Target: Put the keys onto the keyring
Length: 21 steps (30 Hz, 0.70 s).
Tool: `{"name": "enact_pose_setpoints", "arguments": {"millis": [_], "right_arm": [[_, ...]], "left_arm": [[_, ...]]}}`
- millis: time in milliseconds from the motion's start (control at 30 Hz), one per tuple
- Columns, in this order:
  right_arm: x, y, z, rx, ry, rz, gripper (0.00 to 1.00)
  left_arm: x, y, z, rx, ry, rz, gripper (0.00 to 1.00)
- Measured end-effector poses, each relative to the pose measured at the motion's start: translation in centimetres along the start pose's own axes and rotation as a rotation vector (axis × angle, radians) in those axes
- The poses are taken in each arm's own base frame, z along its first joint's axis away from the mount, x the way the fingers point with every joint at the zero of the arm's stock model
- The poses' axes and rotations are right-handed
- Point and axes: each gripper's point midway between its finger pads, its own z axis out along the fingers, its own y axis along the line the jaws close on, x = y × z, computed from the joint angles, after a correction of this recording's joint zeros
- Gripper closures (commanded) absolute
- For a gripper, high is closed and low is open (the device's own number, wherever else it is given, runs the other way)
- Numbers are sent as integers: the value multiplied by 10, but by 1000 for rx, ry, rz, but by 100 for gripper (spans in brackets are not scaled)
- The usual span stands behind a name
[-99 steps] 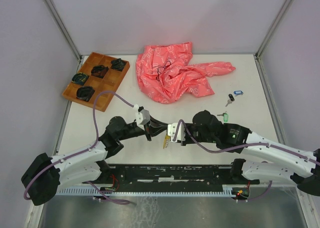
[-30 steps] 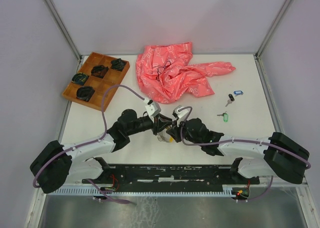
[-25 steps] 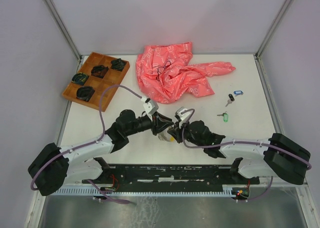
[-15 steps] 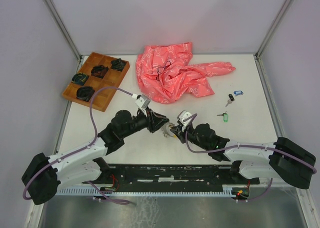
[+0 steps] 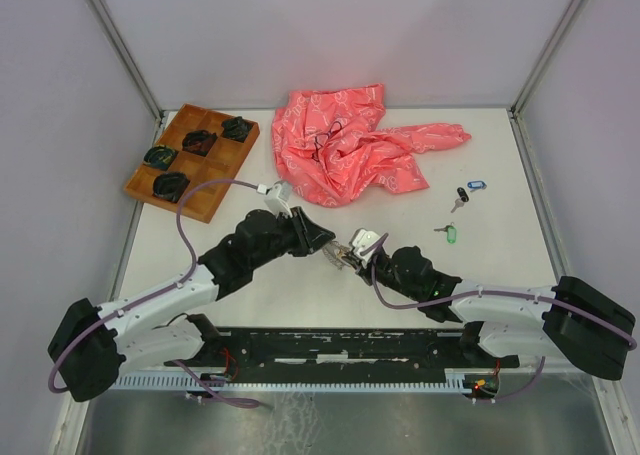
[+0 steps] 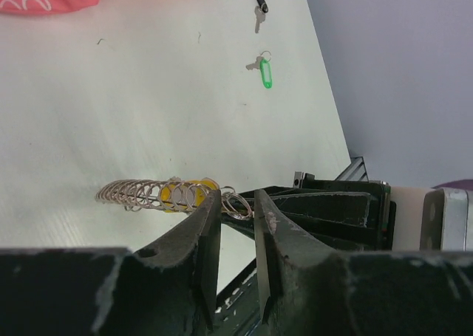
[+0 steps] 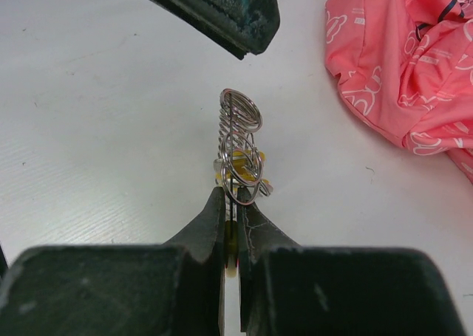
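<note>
The left arm has shifted away from the desk's near edge since the earliest view. The right end effector pinches the coiled keyring carrying a yellow key. The left end effector, slightly spread, hovers just beside it without touching.

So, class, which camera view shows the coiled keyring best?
The left wrist view: the keyring is seen side-on and close, its coils spread along its length. The right wrist view shows it end-on, with the coils overlapping. The top external view shows only a tiny glint.
</note>
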Motion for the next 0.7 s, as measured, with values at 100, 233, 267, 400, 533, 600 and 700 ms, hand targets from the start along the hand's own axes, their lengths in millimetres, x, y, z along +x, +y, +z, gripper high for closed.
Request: {"name": "enact_pose_setpoints", "arguments": {"millis": [100, 233, 267, 400, 533, 600, 700], "right_arm": [[1, 0, 0, -6, 4, -20, 99], [3, 2, 0, -18, 9, -39, 99], [3, 2, 0, -20, 9, -42, 99], [3, 2, -1, -25, 10, -53, 99], [3, 3, -1, -33, 10, -59, 99], [3, 4, -1, -39, 9, -62, 99], [4, 5, -1, -45, 14, -63, 99]], "left_arm": [[2, 3, 3, -23, 5, -68, 67], [8, 8, 7, -49, 20, -119, 63], [9, 9, 8, -53, 23, -126, 62], [14, 15, 12, -76, 39, -149, 59], [17, 19, 15, -92, 48, -157, 57], [17, 20, 15, -93, 49, -157, 56], [20, 20, 16, -92, 60, -157, 56]]}}
